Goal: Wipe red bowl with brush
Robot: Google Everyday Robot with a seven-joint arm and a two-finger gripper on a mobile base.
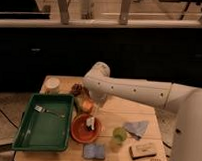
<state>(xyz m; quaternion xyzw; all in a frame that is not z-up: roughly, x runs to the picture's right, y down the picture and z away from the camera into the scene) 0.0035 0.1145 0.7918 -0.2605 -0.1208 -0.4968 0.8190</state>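
The red bowl (81, 130) sits on the wooden table just right of the green tray. The brush (91, 123) stands nearly upright with its white-and-dark head inside the bowl, toward the right half. My gripper (97, 104) hangs straight above the bowl at the end of the white arm, which reaches in from the right. It is shut on the thin handle of the brush. The top of the handle is hidden by the gripper.
A large green tray (27, 130) with a fork (46, 111) lies to the left. A small green cup (119, 134), a blue cloth (138, 128), a blue sponge (94, 151) and a tan-and-black block (142, 149) lie near the front right. A white cup (52, 85) stands at the back left.
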